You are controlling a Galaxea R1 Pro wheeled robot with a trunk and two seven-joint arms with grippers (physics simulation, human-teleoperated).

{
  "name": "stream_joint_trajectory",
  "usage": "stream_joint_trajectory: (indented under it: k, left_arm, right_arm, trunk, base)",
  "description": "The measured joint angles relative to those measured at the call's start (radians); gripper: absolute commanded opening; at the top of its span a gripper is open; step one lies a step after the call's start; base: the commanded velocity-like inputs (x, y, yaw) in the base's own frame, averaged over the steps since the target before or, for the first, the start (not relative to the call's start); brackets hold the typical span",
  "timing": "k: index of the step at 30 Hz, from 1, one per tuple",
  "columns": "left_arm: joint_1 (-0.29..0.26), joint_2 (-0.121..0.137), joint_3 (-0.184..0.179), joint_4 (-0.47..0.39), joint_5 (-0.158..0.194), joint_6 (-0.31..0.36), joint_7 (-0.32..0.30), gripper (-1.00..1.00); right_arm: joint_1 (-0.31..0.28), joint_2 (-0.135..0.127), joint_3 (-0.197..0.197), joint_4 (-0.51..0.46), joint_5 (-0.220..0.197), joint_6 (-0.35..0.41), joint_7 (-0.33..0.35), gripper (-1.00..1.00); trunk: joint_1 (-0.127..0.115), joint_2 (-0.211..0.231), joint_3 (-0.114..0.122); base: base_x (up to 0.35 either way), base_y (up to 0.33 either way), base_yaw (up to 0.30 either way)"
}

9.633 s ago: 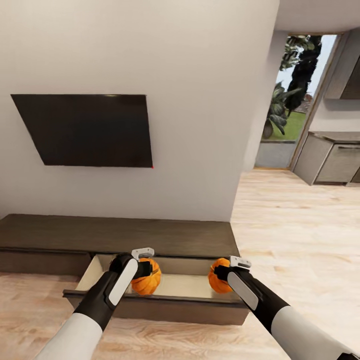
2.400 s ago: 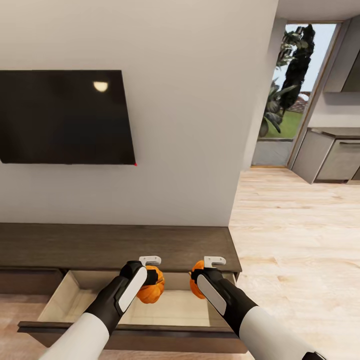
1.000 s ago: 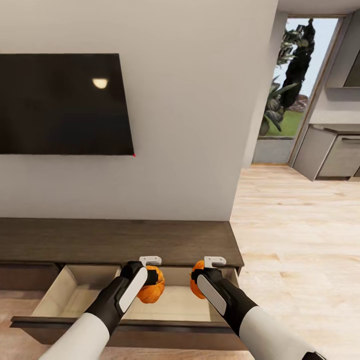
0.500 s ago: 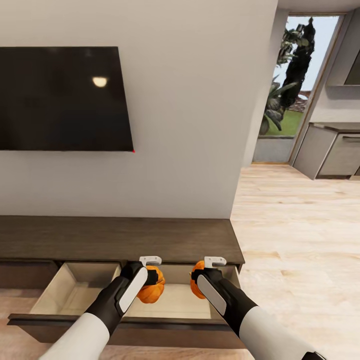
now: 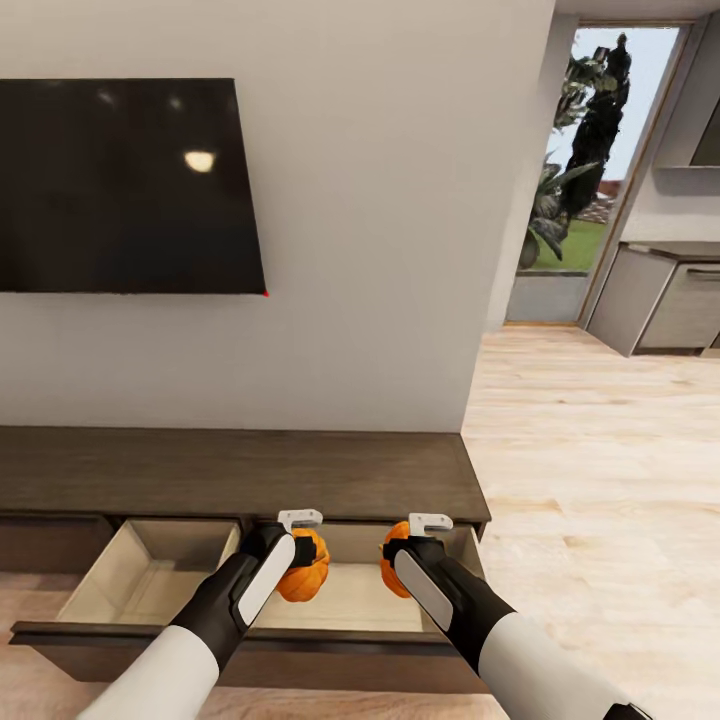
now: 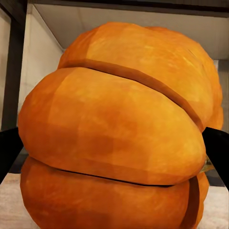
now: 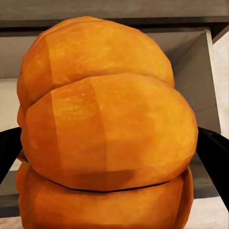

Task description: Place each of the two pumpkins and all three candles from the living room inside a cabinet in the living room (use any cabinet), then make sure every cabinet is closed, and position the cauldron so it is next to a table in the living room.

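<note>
Both arms hold an orange ribbed pumpkin over the open drawer of the long dark brown cabinet. My left gripper is shut on one pumpkin, which looms large between dark fingers in the left wrist view as the pumpkin. My right gripper is shut on the other pumpkin, seen close in the right wrist view as the pumpkin. The drawer's pale beige inside lies below both pumpkins. Candles, cauldron and coffee table are out of view.
A black TV hangs on the white wall above the cabinet. Right of the wall, light wood floor runs to grey kitchen cabinets and a glass door with plants outside.
The view has crept closer and left: the TV sits higher in frame and more of the drawer's left end shows. Both grippers keep their pumpkins over the drawer.
</note>
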Motion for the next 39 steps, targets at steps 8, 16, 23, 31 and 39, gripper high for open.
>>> stream_joint_trajectory:
  k: [8,16,23,31,39]
  left_arm:
    - [0.0,0.001,0.0,0.0,0.0,-0.022,0.0,-1.0]
    - [0.0,0.001,-0.001,0.0,0.0,-0.025,0.0,-1.0]
    - [0.0,0.001,0.0,0.0,0.0,-0.025,0.0,-1.0]
    - [0.0,0.001,0.0,-0.001,0.0,-0.028,0.0,-1.0]
    - [0.0,0.001,-0.001,-0.001,0.0,-0.036,0.0,-1.0]
  right_arm:
    - [0.0,-0.002,0.0,0.002,0.001,-0.016,0.0,-1.0]
    - [0.0,-0.003,0.0,-0.001,-0.002,-0.043,0.01,-1.0]
    - [0.0,-0.002,0.0,-0.003,0.0,-0.043,0.015,-1.0]
    - [0.0,-0.002,0.0,-0.003,0.001,-0.044,0.017,-1.0]
    - [0.0,-0.001,0.0,-0.003,0.002,-0.045,0.017,-1.0]
  trunk:
    - [0.031,-0.056,-0.025]
    - [0.061,-0.112,-0.05]
    - [0.088,-0.161,-0.072]
    - [0.119,-0.217,-0.097]
    - [0.15,-0.273,-0.122]
  base:
    - [0.0,0.0,0.0]
    - [0.0,0.0,0.0]
    - [0.0,0.0,0.0]
    - [0.0,0.0,0.018]
    - [0.0,0.0,0.11]
